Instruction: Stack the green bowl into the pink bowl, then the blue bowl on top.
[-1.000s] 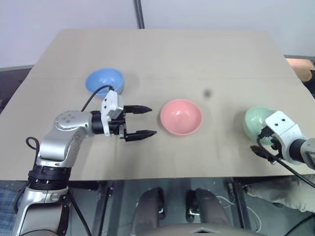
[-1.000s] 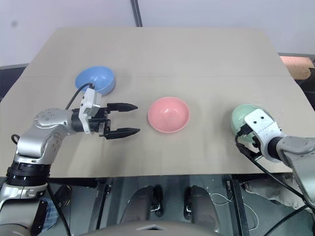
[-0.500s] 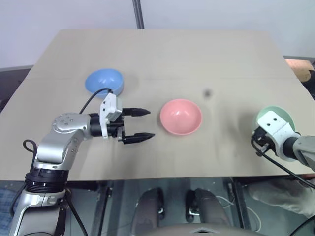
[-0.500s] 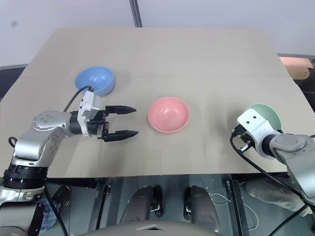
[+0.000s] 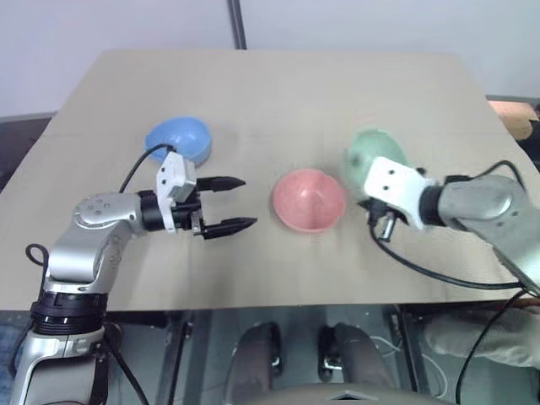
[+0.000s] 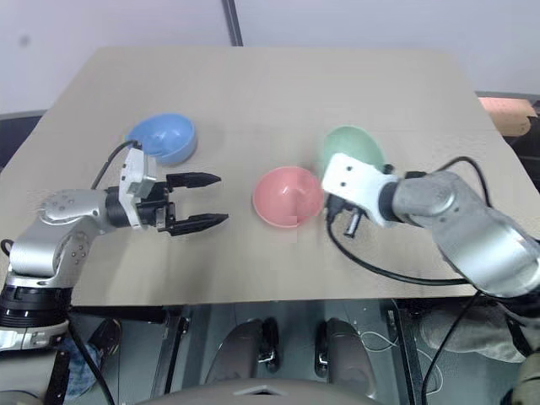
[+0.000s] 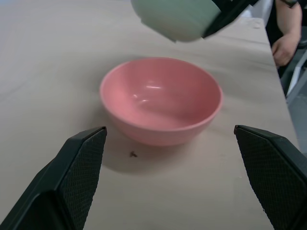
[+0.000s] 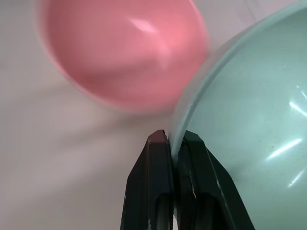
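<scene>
The green bowl (image 6: pixel 353 145) hangs above the tabletop (image 6: pixel 278 84), just beside the pink bowl (image 6: pixel 288 196), its rim pinched between the closed fingers of the right end effector (image 8: pixel 175 146), a grip that leaves the hollow free for nesting. The pink bowl sits mid-table as the receiving base. The left end effector (image 5: pixel 224 204) hovers wide open and empty, facing it. The blue bowl (image 5: pixel 179 139) waits behind, apparently last in line.

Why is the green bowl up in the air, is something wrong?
Nothing is wrong. The right gripper pinches the green bowl by its rim, tilted, off the table beside the pink bowl. The blue bowl sits upright, and nothing is spilled or broken.
</scene>
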